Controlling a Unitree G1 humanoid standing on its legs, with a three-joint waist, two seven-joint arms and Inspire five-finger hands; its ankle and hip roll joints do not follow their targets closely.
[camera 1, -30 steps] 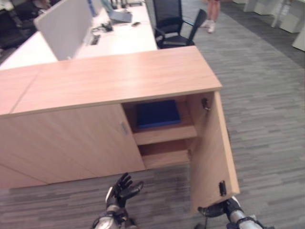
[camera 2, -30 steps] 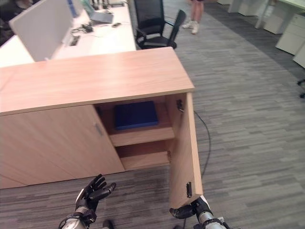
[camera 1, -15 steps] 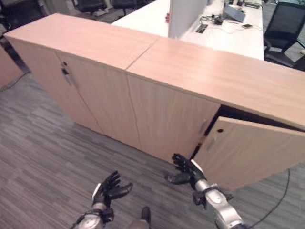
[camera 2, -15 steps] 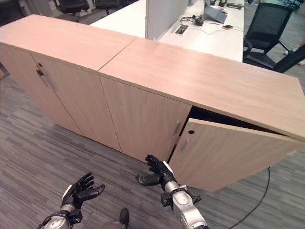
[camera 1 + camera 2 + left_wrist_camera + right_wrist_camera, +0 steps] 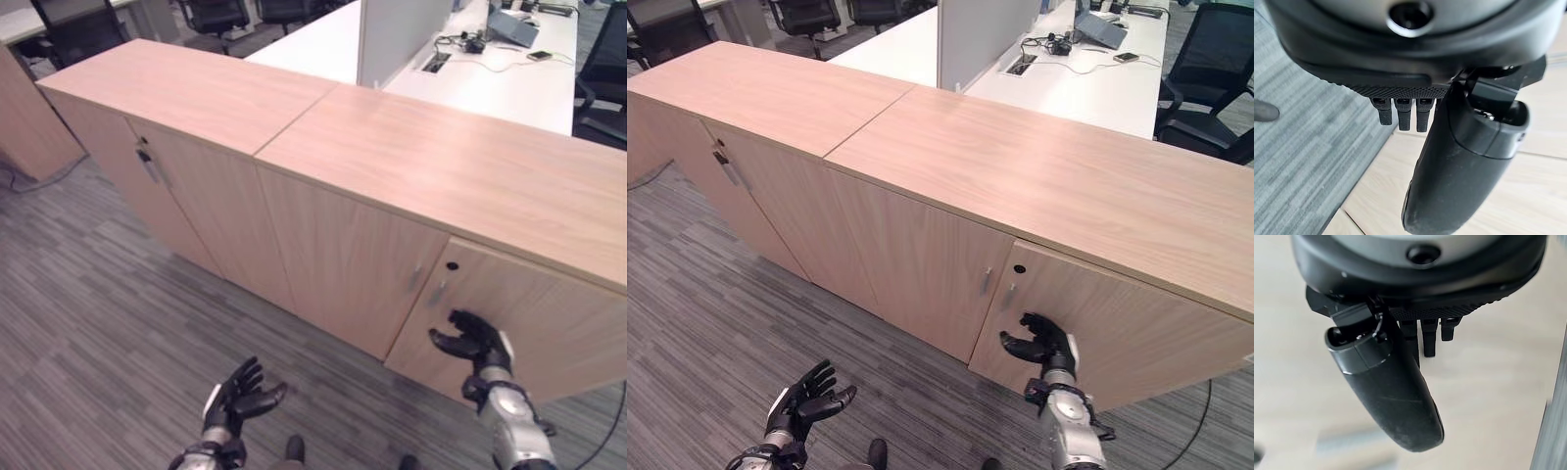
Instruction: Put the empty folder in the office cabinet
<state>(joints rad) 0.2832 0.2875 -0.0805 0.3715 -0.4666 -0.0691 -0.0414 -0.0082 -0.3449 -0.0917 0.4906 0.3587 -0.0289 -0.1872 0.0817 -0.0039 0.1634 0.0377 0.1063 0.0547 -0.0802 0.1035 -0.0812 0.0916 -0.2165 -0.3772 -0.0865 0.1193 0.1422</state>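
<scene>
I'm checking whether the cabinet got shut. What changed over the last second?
The cabinet door swung from wide open, showing a blue folder on the shelf, to almost closed. The right hand, fingers spread, came from the door's lower edge onto its front. The camera swung round too. The left hand stayed open and low, holding nothing.
</scene>
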